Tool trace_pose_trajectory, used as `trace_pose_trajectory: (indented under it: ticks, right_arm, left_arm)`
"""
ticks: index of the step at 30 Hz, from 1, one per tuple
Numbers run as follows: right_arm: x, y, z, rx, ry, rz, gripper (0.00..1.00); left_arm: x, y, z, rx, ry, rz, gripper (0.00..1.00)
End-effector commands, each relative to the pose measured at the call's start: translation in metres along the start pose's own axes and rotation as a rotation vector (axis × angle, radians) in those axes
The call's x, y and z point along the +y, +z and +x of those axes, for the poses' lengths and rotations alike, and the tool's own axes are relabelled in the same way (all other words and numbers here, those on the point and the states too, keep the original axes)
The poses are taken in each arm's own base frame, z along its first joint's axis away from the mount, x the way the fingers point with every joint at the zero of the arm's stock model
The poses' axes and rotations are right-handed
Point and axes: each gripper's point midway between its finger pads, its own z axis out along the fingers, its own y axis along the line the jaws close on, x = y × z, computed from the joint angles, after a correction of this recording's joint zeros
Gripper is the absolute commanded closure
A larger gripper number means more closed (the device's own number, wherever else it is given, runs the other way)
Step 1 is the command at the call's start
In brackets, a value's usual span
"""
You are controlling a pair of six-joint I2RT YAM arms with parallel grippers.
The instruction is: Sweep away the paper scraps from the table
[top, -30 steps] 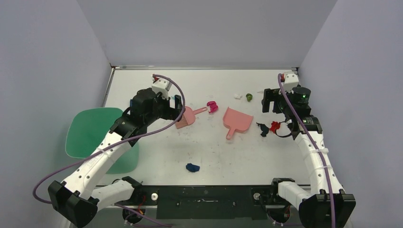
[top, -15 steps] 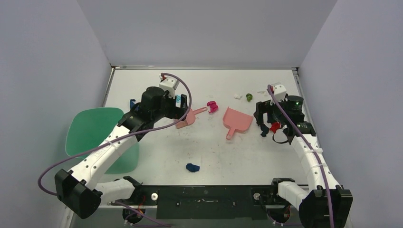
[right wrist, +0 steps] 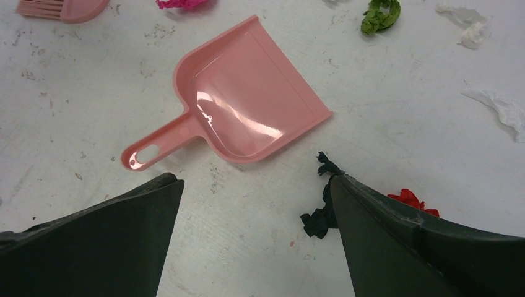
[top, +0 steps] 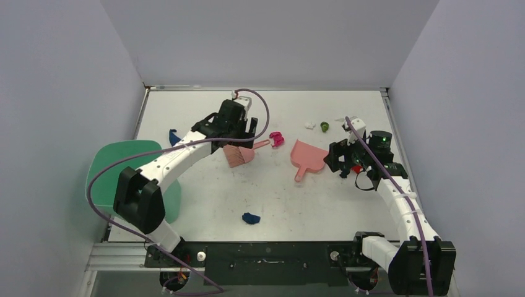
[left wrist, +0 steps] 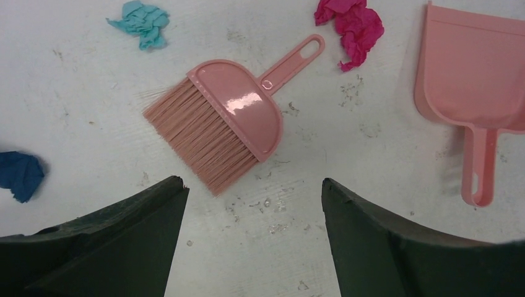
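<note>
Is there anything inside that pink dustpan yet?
No. The pink dustpan shows a bare, shiny tray. The paper scraps all lie outside it. Whatever is beneath it is hidden.

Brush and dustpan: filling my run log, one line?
left claw open near brush | right claw open near dustpan | paper scraps unswept

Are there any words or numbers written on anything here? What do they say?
No words or numbers can be read anywhere. The pink plastic hand brush and the pink plastic dustpan are plain, the crumpled paper scraps carry no print, and the white table shows only scuff marks.
</note>
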Motion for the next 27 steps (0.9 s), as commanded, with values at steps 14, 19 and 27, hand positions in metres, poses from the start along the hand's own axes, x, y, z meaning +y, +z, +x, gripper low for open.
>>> trace_pose_trajectory:
  ticks: [14, 19, 27]
  right_arm:
    - [0.000, -0.002, -0.017, -0.082, -0.058, -0.026, 0.06]
    - [0.000, -0.001, -0.016, -0.080, -0.058, -0.028, 0.06]
    - [0.000, 0.001, -0.013, -0.065, -0.057, -0.034, 0.06]
  left_arm:
    - [-0.039, 0.106, 0.020, 0.182, -0.030, 0.094, 0.42]
    - [-0.033, 0.120, 0.037, 0.241, -0.022, 0.071, 0.57]
    - [-0.029, 0.130, 0.058, 0.296, 0.007, 0.052, 0.70]
